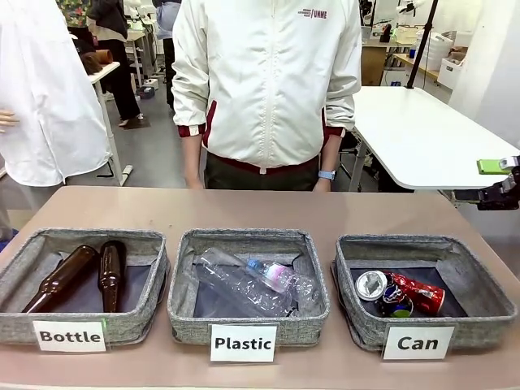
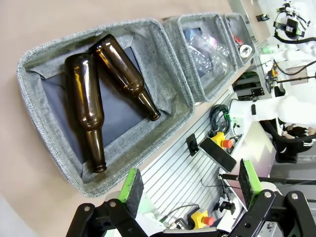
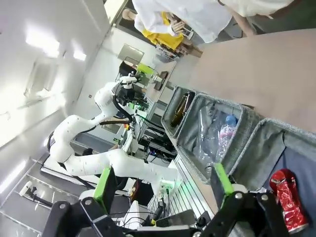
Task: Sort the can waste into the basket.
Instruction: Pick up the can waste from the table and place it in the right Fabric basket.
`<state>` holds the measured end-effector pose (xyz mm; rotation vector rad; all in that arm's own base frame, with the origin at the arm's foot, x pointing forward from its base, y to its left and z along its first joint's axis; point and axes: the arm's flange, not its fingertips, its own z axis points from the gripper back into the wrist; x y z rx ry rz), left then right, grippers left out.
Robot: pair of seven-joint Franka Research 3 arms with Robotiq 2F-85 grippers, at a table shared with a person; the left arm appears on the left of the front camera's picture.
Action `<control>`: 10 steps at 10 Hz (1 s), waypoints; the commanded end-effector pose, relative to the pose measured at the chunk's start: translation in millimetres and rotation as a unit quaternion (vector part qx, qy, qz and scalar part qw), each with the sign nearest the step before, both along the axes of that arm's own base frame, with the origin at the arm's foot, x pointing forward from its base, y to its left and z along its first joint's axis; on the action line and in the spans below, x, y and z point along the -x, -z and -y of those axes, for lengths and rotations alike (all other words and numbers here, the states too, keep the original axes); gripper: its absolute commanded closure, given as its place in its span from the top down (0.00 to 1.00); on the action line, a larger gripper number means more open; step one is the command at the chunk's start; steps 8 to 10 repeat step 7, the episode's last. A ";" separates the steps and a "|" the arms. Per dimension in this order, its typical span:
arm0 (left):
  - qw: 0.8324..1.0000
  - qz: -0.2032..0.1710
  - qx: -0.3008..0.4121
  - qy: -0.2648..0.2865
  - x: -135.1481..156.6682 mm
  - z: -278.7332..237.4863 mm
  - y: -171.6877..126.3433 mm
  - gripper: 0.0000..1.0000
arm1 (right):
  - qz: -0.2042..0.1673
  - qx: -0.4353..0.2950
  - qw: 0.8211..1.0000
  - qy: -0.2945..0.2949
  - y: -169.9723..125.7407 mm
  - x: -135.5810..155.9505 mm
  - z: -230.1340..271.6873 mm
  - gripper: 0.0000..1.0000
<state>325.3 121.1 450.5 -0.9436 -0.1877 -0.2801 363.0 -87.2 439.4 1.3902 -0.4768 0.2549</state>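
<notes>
Front view: three cans lie inside the Can basket, the one at 3 o'clock in the row of three. The red can and the black can touch each other at the basket's middle, a silver can end facing up at their 10 o'clock. The Plastic basket holds clear bottles, the Bottle basket two brown ones. No can lies on the table, so I judge the sorting finished; what remains is at most a retreat and a check, with nothing to grasp. The right gripper hangs at the 3 o'clock edge, clear of the baskets and carrying nothing; this view does not make its opening plain. A person stands at 12 o'clock, hands down.

Left wrist view: the left gripper has its jaws wide apart and empty, poised just off the table's near edge by the Bottle basket, whose brown bottles lie with necks toward 6 o'clock. The front view gives none of this.

Right wrist view: the right gripper stands spread and empty, settling what the front view left unclear. The red can sits at 4 o'clock in the Can basket; the black can cannot be made out here.
</notes>
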 end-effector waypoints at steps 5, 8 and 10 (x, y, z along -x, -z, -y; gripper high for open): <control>1.000 0.007 -0.005 0.005 2.1 -2.5 1.4 1.00 | 0.010 0.004 1.000 0.001 -0.6 0.6 1.8 1.00; 1.000 0.007 -0.005 0.005 2.1 -2.5 1.4 1.00 | 0.010 0.004 1.000 0.001 -0.6 0.6 1.8 1.00; 1.000 0.007 -0.005 0.005 2.1 -2.5 1.4 1.00 | 0.010 0.004 1.000 0.001 -0.6 0.6 1.8 1.00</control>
